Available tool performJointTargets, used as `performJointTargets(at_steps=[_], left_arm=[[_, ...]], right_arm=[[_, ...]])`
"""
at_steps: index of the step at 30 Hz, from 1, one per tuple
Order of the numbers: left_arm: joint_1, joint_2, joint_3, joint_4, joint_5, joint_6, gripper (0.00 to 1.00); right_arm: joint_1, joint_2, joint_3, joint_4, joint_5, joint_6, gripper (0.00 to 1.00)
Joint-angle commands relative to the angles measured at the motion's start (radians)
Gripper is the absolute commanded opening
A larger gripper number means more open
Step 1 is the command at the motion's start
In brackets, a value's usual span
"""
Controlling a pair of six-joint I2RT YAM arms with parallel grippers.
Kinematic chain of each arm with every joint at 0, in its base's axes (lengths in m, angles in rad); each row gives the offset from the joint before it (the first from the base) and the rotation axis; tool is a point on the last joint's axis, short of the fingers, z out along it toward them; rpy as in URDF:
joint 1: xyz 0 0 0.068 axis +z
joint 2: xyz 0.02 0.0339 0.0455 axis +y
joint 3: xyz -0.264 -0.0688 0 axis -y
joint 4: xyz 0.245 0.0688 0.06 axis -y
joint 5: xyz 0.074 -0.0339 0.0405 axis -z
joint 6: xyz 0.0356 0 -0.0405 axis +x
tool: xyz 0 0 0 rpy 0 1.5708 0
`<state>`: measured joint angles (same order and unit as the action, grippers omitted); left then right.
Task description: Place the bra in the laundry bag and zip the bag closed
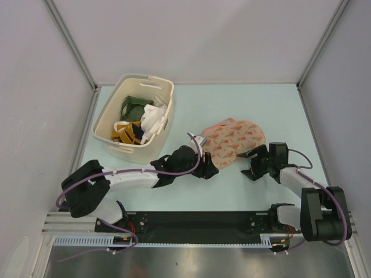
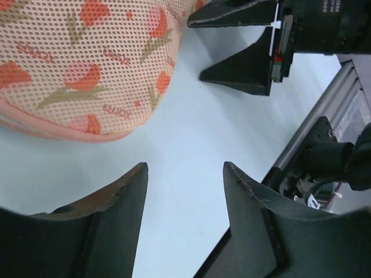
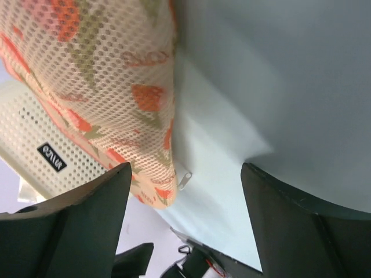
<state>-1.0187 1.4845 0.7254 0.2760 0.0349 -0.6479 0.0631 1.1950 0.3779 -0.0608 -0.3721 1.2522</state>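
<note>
The laundry bag (image 1: 233, 139) is a pale pink mesh pouch with orange-pink tulip print, lying flat on the table. It fills the upper left of the left wrist view (image 2: 81, 63) and of the right wrist view (image 3: 98, 75). A small metal zip pull (image 3: 185, 180) hangs at its near edge. The deep red bra shows in no view. My left gripper (image 1: 210, 168) is open and empty just beside the bag's near-left edge (image 2: 185, 174). My right gripper (image 1: 250, 165) is open and empty at the bag's near-right edge (image 3: 185, 174). The two grippers face each other.
A cream plastic basket (image 1: 128, 152) with yellow, green and white clothes stands at the back left, and its perforated wall shows in the right wrist view (image 3: 35, 145). The pale blue table (image 1: 232, 191) is walled by grey panels. A black rail runs along the near edge.
</note>
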Motion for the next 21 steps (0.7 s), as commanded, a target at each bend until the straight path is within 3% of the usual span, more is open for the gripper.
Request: performJointTargets(at_steps=[1,6,10,15,18,21], left_arm=[[0.0,-0.056,-0.04,0.045,0.049,-0.038,0.62],[0.0,-0.038,-0.031,0.048,0.057,-0.05,0.62],[-0.001,0.009,-0.015,0.087,0.065,-0.061,0.56],[-0.001,0.126,0.012,0.17,0.069,-0.05,0.45],[-0.001,0.172,0.035,0.184,0.045,-0.05,0.52],[-0.003,0.197,0.061,0.167,-0.001,-0.05,0.59]], right_arm=[[-0.055,0.07,-0.002,0.118,-0.086,-0.184,0.82],[-0.057,0.216,0.047,0.297,-0.114,-0.234,0.75],[-0.055,0.305,0.099,0.311,-0.148,-0.177,0.58],[-0.006,0.27,0.151,0.228,-0.099,-0.07,0.34],[0.007,0.267,0.191,0.138,-0.094,-0.014,0.18],[0.012,0.256,0.219,0.034,-0.09,0.039,0.13]])
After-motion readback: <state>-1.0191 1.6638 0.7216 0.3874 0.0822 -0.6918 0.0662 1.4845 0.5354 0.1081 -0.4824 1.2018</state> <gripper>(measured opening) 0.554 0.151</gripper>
